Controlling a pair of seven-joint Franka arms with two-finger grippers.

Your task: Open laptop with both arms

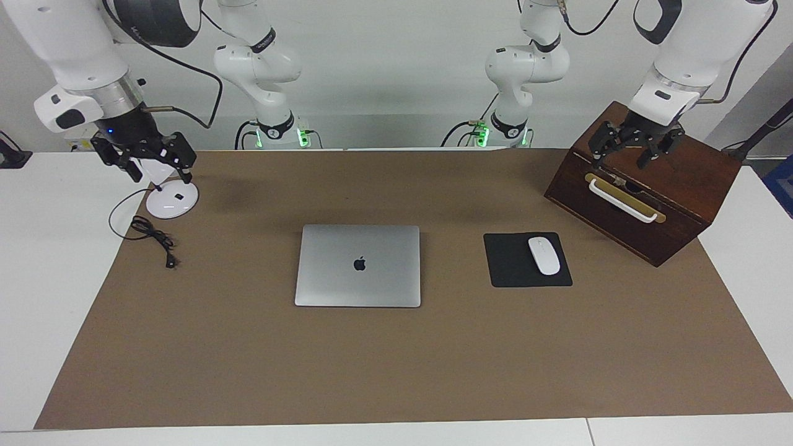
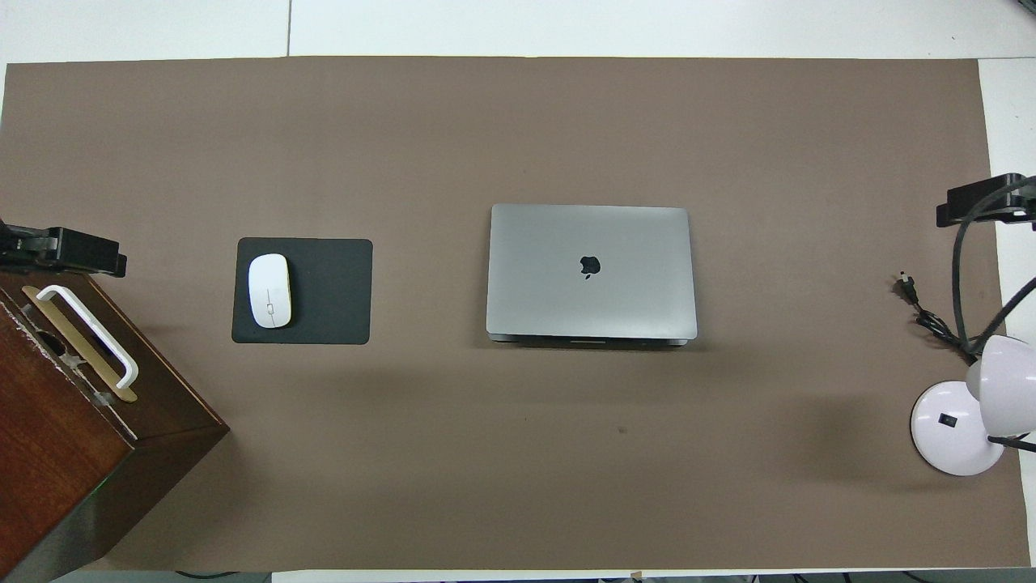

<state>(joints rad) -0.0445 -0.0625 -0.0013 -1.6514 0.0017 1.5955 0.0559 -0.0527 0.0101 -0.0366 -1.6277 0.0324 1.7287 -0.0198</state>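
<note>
The silver-grey laptop [image 1: 358,265] lies closed in the middle of the brown mat, its lid with the apple logo facing up; it also shows in the overhead view [image 2: 591,271]. My left gripper [image 1: 622,158] hangs open over the wooden box at the left arm's end, well away from the laptop; its tip shows in the overhead view [image 2: 61,249]. My right gripper [image 1: 158,172] hangs open over the white desk lamp at the right arm's end, also well away from the laptop; it shows in the overhead view [image 2: 983,202] too.
A dark wooden box [image 1: 644,186] with a white handle stands at the left arm's end. A white mouse [image 1: 543,255] lies on a black mouse pad [image 1: 511,263] beside the laptop. A white desk lamp [image 1: 172,199] and its black cable [image 1: 155,238] sit at the right arm's end.
</note>
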